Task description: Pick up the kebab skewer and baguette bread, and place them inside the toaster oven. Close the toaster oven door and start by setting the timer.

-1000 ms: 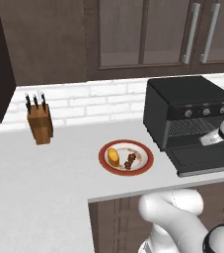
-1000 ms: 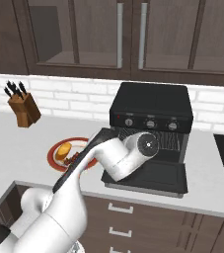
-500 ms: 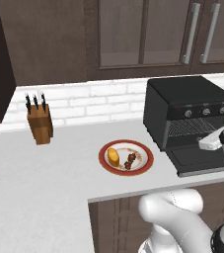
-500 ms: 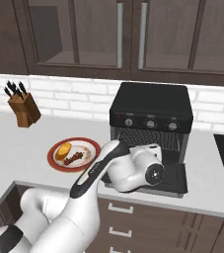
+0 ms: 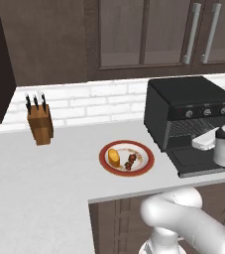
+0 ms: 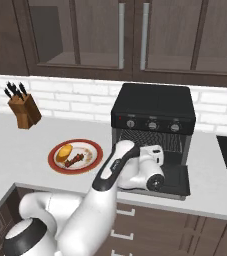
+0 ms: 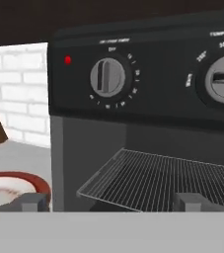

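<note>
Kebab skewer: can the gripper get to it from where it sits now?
Probably yes. The kebab skewer lies exposed on the plate beside the baguette bread, nothing over it. The gripper is open at the toaster oven mouth, so it must swing left first.

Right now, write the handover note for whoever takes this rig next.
Pincer: open, empty, facing the toaster oven just above its lowered toaster oven door.
Kebab skewer and baguette bread: lying side by side on the red-rimmed plate, left of the oven.
Done: door is down, wire rack bare.
Left: load both foods, shut the door, set the timer.
</note>
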